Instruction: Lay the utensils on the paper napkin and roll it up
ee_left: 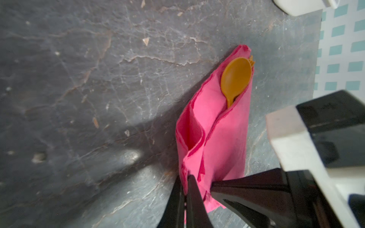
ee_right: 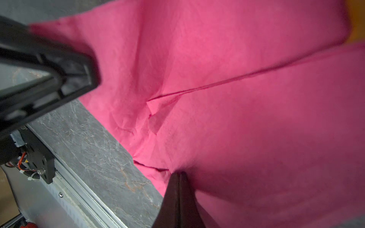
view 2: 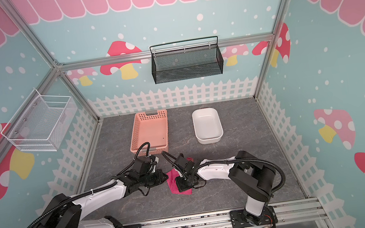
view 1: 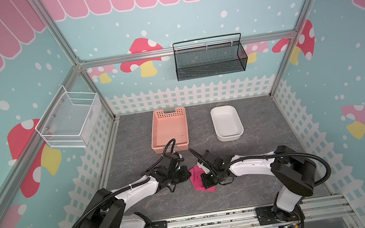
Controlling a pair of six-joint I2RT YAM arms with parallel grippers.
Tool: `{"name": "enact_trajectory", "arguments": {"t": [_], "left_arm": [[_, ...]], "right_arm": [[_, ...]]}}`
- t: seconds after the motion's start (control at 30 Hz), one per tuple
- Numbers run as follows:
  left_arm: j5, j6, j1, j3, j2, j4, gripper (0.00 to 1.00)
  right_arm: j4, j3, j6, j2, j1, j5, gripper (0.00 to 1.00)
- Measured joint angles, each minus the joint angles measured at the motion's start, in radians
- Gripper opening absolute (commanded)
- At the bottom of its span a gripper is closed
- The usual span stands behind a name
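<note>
The magenta paper napkin (ee_left: pixel 221 126) lies folded over the utensils on the grey tabletop and shows between both arms in both top views (view 1: pixel 197 179) (view 2: pixel 173 180). From its open end an orange spoon bowl (ee_left: pixel 236 76) sticks out, with fork tines (ee_left: pixel 251 60) peeking behind it; the rest of the cutlery is hidden inside. My left gripper (ee_left: pixel 186 178) (view 1: pixel 188 175) is shut on a folded edge of the napkin. My right gripper (ee_right: pixel 178 174) (view 1: pixel 206 184) is shut, its joined tips pressing down onto the napkin's top layer (ee_right: pixel 246 118).
A salmon perforated basket (view 1: pixel 169 128) stands just behind the left arm. A white dish (view 1: pixel 226 123) sits to its right. A black mesh basket (view 1: pixel 210 59) hangs on the back wall and a white wire basket (view 1: pixel 69 117) on the left wall.
</note>
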Motion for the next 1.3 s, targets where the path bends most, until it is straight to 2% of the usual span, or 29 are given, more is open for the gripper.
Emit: {"name": "enact_trajectory", "arguments": {"t": [0.23, 0.67, 0.83, 1.3], "left_arm": [[0.068, -0.047, -0.015, 0.011, 0.024, 0.062, 0.08], [0.149, -0.163, -0.095, 0.042, 0.251, 0.237, 0.08], [0.162, -0.194, -0.103, 0.045, 0.291, 0.276, 0.07], [0.123, -0.307, -0.162, 0.044, 0.351, 0.428, 0.06]], "right_arm": [[0.037, -0.014, 0.005, 0.000, 0.000, -0.011, 0.03], [0.140, -0.080, 0.044, -0.029, 0.000, -0.019, 0.03], [0.144, -0.103, 0.055, -0.051, 0.000, -0.013, 0.04], [0.038, -0.227, 0.154, -0.309, 0.002, 0.048, 0.04]]}}
